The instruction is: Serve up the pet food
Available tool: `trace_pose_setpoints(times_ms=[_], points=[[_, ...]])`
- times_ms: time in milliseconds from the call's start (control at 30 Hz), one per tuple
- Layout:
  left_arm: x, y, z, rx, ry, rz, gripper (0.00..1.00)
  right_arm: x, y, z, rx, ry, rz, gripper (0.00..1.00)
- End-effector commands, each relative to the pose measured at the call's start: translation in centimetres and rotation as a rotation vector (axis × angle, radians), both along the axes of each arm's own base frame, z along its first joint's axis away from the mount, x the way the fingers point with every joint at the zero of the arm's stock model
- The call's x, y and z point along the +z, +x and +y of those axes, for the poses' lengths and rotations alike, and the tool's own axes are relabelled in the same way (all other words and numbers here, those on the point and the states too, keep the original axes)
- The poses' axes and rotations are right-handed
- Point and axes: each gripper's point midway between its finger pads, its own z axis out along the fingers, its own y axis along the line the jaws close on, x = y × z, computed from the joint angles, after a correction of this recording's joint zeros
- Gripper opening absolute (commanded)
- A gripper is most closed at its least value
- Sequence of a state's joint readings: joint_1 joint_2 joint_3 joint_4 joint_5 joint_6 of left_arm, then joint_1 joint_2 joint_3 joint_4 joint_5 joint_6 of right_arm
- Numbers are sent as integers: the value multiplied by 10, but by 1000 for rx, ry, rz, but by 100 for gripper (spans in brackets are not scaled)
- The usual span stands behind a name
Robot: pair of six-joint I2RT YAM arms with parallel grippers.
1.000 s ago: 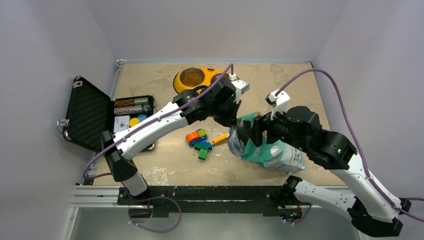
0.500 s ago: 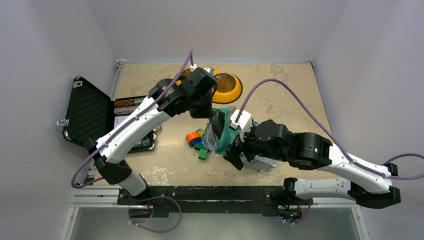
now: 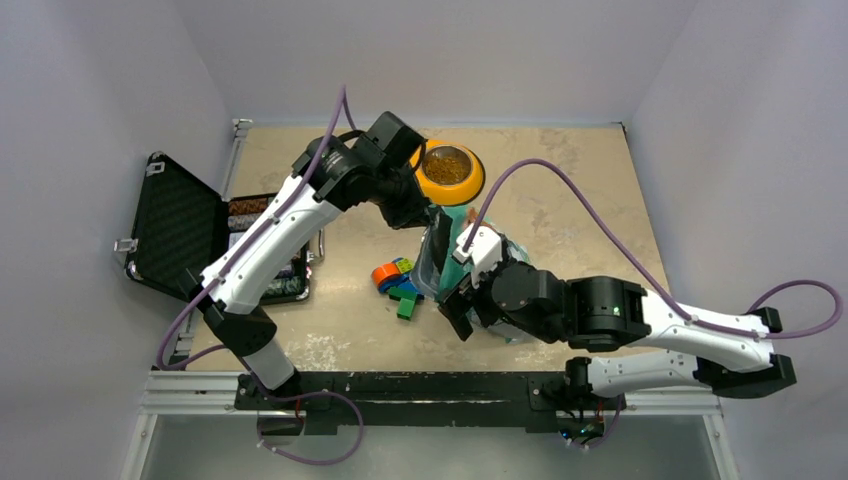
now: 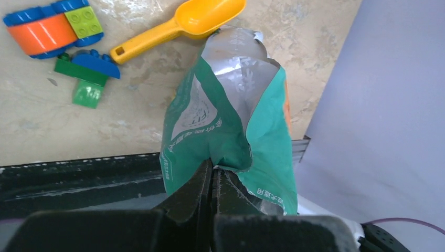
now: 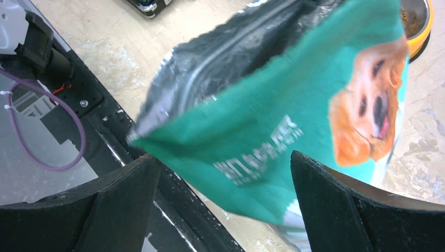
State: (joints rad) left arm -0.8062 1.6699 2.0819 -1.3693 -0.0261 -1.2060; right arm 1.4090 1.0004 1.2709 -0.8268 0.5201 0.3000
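Observation:
The teal-green and white bag (image 3: 447, 255) printed with a golden dog stands tilted at mid-table, its torn silver-lined mouth (image 4: 236, 58) open. My left gripper (image 4: 214, 169) is shut on the bag's upper edge; in the top view this gripper (image 3: 417, 208) sits just behind the bag. My right gripper (image 5: 224, 178) is open wide on the bag's near side, with the bag (image 5: 273, 105) hanging between and beyond its fingers, apart from them. Brown pet food (image 3: 449, 160) lies in a yellow bowl (image 3: 470, 185) behind the bag. A yellow scoop (image 4: 181, 25) lies on the table.
Colourful toy blocks (image 3: 395, 280) lie left of the bag, also in the left wrist view as toy blocks (image 4: 52, 29). An open black case (image 3: 180, 225) with small items sits at the left edge. The black rail (image 3: 420, 385) runs along the near edge.
The left arm has swung back and left, lifting the bag's top so the bag stands up. The right gripper opened wide and moved left to the bag's near side.

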Motion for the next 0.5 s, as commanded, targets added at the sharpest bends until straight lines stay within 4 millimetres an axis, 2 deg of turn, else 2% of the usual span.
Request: trace_pose_setpoints(times_ms=[0, 167, 233, 300, 367, 400, 433, 467], points=[[64, 5, -22, 30, -262, -59, 0, 10, 8, 14, -89, 42, -40, 97], [76, 3, -20, 20, -328, -28, 0, 4, 6, 20, -126, 31, -50, 97], [75, -3, -22, 5, -355, 1, 0, 0, 14, 13, -226, -17, -92, 97], [73, -9, -22, -3, -371, 29, 0, 6, 25, 0, -350, -51, -132, 90], [72, -11, -19, -7, -379, 32, 0, 10, 30, -12, -450, -75, -145, 70], [70, -10, -17, -3, -374, 28, 0, 11, 31, -16, -482, -89, -148, 53], [70, -9, -13, -3, -362, 9, 0, 12, 33, -20, -508, -98, -150, 25], [68, -7, -7, 2, -341, -10, 0, 14, 33, -24, -528, -100, -153, 3]])
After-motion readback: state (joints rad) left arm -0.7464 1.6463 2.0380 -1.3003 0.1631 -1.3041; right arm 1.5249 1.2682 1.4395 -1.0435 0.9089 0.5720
